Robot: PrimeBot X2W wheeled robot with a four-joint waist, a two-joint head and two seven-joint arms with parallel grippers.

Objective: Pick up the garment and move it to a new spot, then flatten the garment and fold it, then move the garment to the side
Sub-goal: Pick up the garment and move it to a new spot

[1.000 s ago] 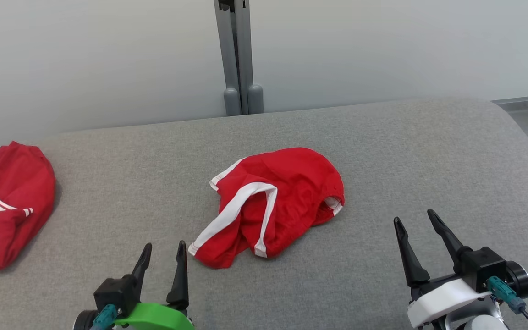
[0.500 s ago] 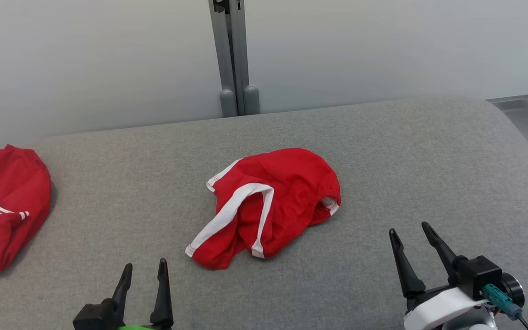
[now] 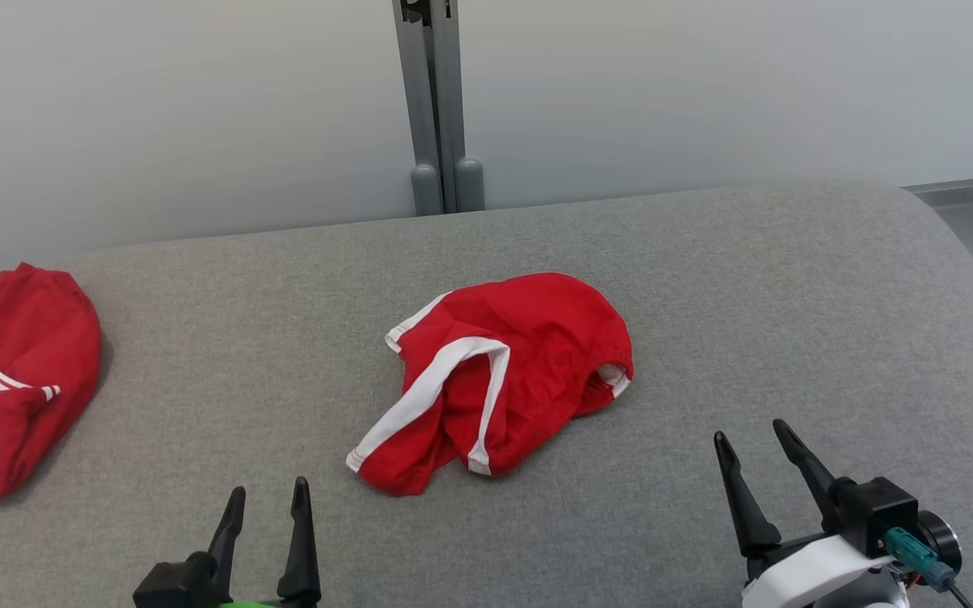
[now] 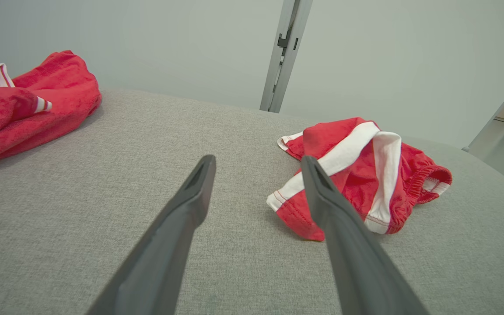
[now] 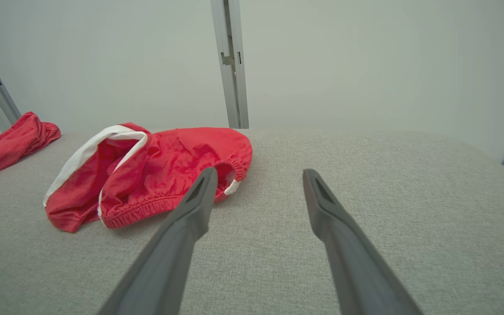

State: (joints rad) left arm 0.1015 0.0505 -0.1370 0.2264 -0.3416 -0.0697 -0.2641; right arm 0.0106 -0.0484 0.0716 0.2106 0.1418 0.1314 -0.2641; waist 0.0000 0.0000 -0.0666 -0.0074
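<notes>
Grey cushion (image 3: pixel 748 295); fingers (image 3: pixel 301 549) parted, off garment (image 3: pixel 537 355).

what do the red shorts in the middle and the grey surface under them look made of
Red shorts: thin soft cloth, matte, perhaps cotton or polyester; it crumples loosely and has a gathered elastic edge. Grey surface: heathered upholstery fabric, matte, maybe padded, given its flecked weave and rounded corner.

garment (image 3: pixel 503 371): we see it crumpled at frame centre, red with white bands, on the grey desk (image 3: pixel 706 279)
second red garment (image 3: pixel 13 380): left edge, well apart
left claw (image 3: pixel 269 486): lower left, fingers parted, empty
right claw (image 3: pixel 748 430): lower right, fingers spread, empty, apart from the cloth
post (image 3: pixel 438 101): top centre, grey
</notes>
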